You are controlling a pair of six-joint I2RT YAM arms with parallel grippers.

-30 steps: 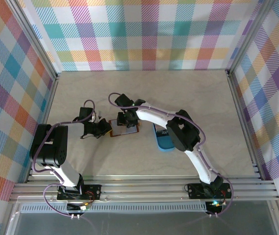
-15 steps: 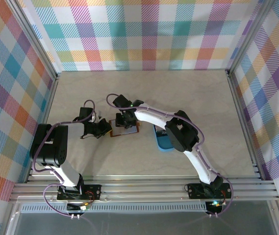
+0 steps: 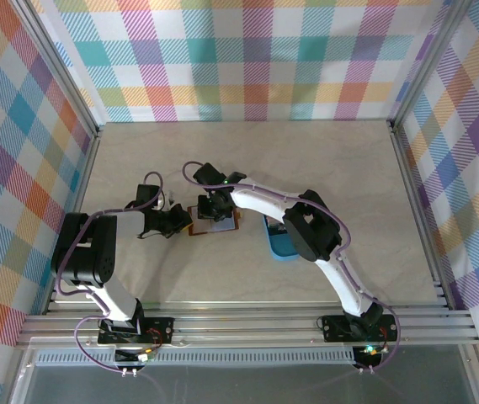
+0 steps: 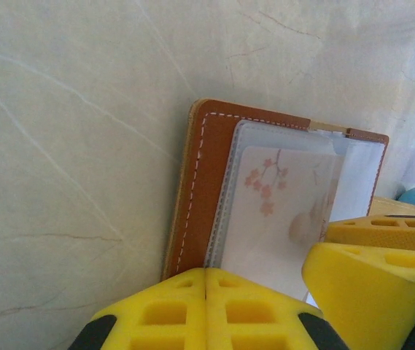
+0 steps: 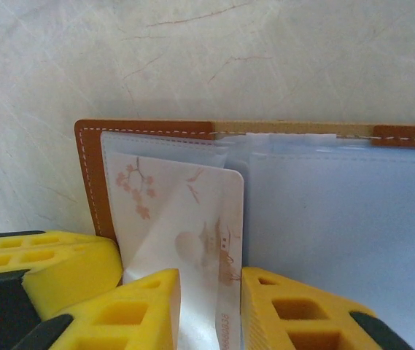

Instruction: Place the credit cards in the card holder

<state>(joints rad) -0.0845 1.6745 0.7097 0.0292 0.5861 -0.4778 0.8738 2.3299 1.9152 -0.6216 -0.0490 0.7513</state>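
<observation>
- R hand was closing on a credit card, w/ one yellow pad on each side of the card's near end.
- L hand had its pads pressed tog. w/ no gap, sitting at the near edge of the card holder. Couldn't tell if any leather was nipped betw. them.
- In the right wrist view, the L hand's pads sat close beside the R hand's.
- The card was pale w/ a pink blossom print. It ran fwd from the R hand's tips, its far part under a clear sleeve on the holder half nearer the L hand.
- The holder lay open and flat on the bench, just ahead of both hands, w/ a brown stitched border and clear sleeves inside.
- A blue tray lay on the side of the R hand away from the L hand, apart from the holder and partly under the R arm.
</observation>
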